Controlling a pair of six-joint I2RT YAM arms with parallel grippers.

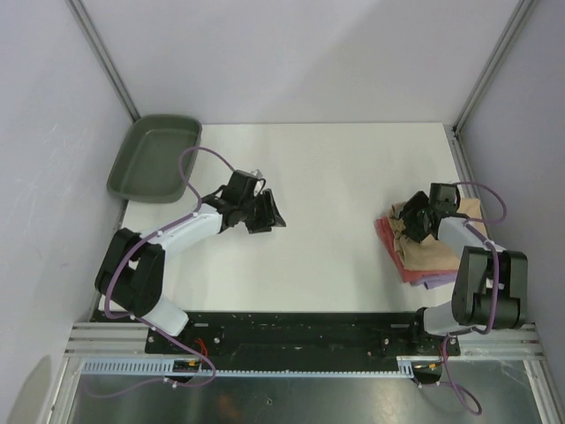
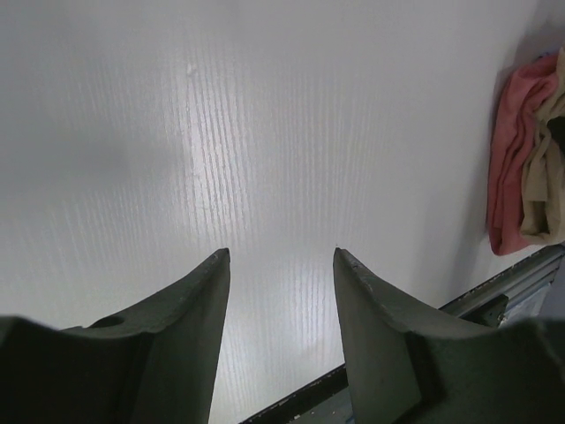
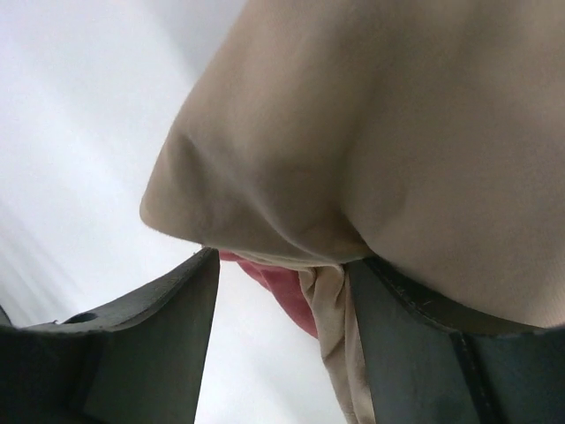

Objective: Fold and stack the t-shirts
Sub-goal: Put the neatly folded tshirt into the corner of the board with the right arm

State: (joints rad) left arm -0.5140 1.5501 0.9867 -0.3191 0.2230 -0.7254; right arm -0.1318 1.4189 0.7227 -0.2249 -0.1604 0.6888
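Note:
The t-shirts lie in a stack at the table's right side: a tan one [image 1: 439,253] on top, a coral-red one [image 1: 387,237] under it, and a lavender edge [image 1: 437,283] at the bottom. My right gripper [image 1: 413,221] sits at the stack's far left corner, jaws open. In the right wrist view the tan shirt [image 3: 353,132] drapes over the right finger of that gripper [image 3: 282,261], and the coral shirt [image 3: 287,287] shows in the gap. My left gripper [image 1: 265,213] hangs open over bare table, nothing between the fingers of it [image 2: 281,253]. The coral [image 2: 508,159] and tan [image 2: 540,190] shirts show far right.
A dark green tray [image 1: 124,172] stands empty at the back left corner. The white table [image 1: 335,177] is bounded by walls with metal posts [image 1: 106,57], and a black base rail [image 1: 291,327] runs along the near edge.

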